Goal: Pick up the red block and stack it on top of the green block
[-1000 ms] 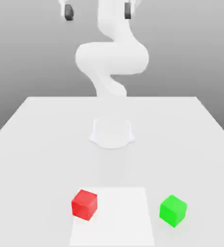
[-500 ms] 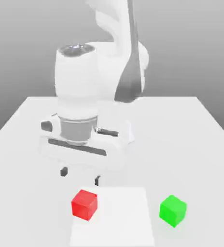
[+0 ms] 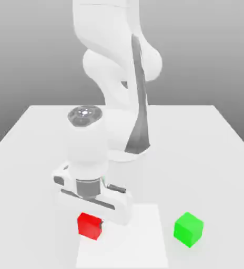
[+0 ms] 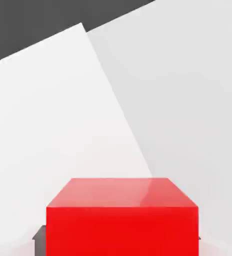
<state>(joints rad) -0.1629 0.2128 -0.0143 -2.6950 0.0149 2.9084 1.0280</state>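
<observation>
The jaws (image 3: 91, 225) are grasping the red cube (image 3: 89, 226) above the worktop (image 3: 34, 178), the green cube (image 3: 188, 229) standing well apart.

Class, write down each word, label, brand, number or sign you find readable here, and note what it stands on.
None: no readable word, label, brand, number or sign stands on the red block, the green block, the white sheet-like patch, the table or the arm.
</observation>
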